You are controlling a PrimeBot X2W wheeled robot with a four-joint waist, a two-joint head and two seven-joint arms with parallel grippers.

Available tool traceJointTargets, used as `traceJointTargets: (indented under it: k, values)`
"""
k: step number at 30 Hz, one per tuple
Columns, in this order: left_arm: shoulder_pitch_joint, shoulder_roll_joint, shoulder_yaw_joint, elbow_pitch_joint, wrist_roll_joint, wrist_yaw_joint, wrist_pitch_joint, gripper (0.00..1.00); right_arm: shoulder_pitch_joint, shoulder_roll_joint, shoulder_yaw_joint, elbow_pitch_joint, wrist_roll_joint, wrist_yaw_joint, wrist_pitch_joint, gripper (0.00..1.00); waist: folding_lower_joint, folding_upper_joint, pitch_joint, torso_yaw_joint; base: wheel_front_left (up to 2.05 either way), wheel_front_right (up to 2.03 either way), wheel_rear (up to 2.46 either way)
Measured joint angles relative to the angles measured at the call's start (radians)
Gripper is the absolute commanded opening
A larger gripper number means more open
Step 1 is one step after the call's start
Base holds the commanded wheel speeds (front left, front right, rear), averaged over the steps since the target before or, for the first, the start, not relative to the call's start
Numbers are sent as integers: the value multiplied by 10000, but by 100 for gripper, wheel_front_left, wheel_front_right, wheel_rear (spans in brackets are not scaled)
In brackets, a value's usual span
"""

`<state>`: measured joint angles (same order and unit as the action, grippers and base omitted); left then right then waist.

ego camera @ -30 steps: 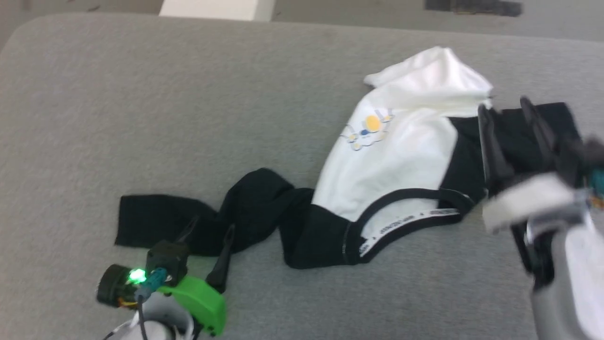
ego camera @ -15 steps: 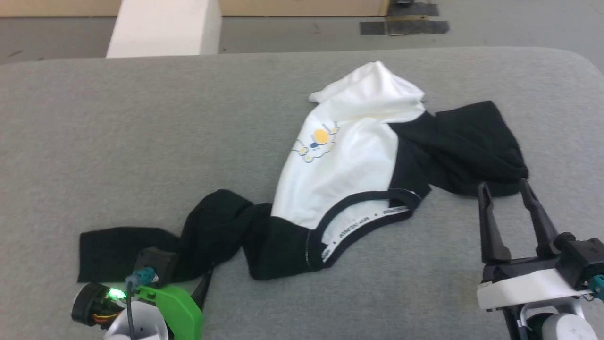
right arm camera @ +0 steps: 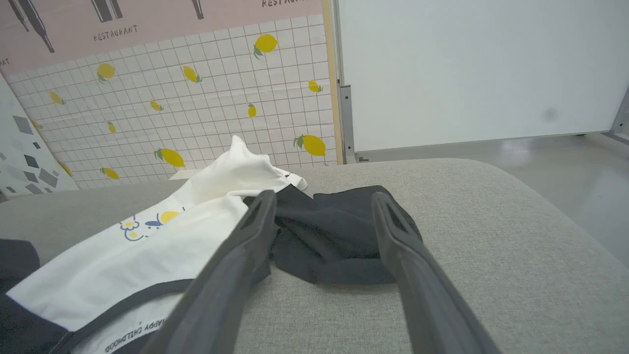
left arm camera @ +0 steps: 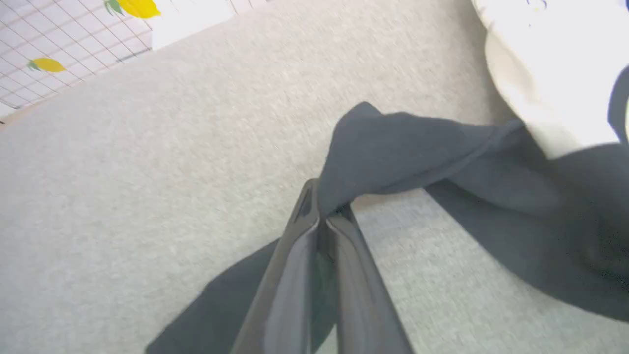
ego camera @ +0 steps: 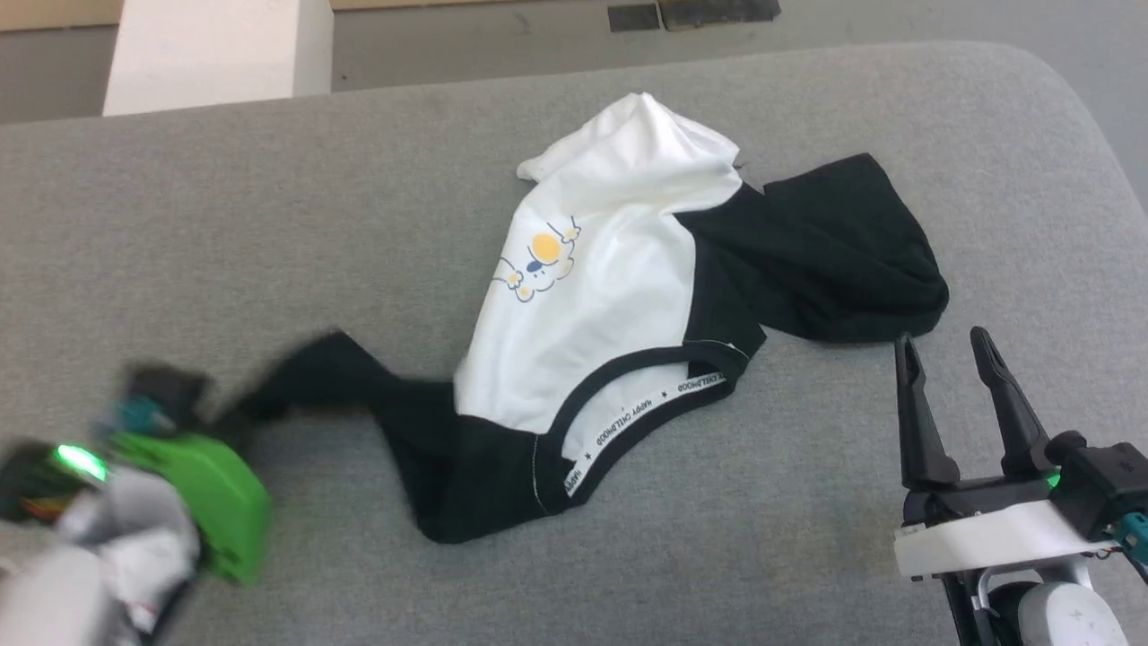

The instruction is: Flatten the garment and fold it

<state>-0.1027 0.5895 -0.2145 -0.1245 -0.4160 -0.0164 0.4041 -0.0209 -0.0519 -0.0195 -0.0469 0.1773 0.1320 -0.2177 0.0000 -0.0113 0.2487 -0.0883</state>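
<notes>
Grey felt covered the table [ego camera: 269,224], the garment [ego camera: 592,305] crumpled across its middle. At the table's left, the left gripper [left arm camera: 327,211] pinched a black sleeve [left arm camera: 417,147]; at its right, the right gripper [ego camera: 942,345] gaped empty. One-sided tugging might've dragged it askew.

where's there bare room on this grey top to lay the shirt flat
Widest: grey top left of the garment, beyond its stretched sleeve. Also the near strip between neckband and right gripper. Crowded right, by the bunched sleeve.

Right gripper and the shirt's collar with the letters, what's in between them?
Just bare grey padding. In the head view, that stretch runs from the open right gripper to the garment's lettered neckband.
</notes>
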Motion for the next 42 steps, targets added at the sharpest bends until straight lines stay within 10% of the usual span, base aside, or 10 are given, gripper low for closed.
traceJointTargets:
  k: [14, 15, 17, 30, 42]
  values:
    - [-1543, 2100, 2744, 1427, -788, 543, 918, 0, -890, 6, 485, 322, 82, 0, -119, 100, 0, 0, 1057, -374, 0, 0, 0]
    - [-1681, 2071, 2773, 1586, -846, 583, 825, 18, -948, 4, 533, 351, 96, 0, -125, 100, 0, 0, 1166, -400, 0, 0, 0]
    - [-1908, 1942, 2729, 1877, -894, 631, 593, 100, -1066, 6, 617, 447, 102, 0, -142, 100, 0, 0, 1348, -447, 0, 0, 0]
    - [-1592, -203, 1724, 2176, -596, 1214, -1517, 100, -1137, 8, 546, 773, 56, 0, -167, 100, 1, 0, 870, -344, 0, 0, 0]
    - [-244, -2067, 729, 1304, -1317, 1950, -585, 100, -794, 10, 573, 640, 105, 0, -8, 100, 0, 0, -89, 319, 0, 0, 0]
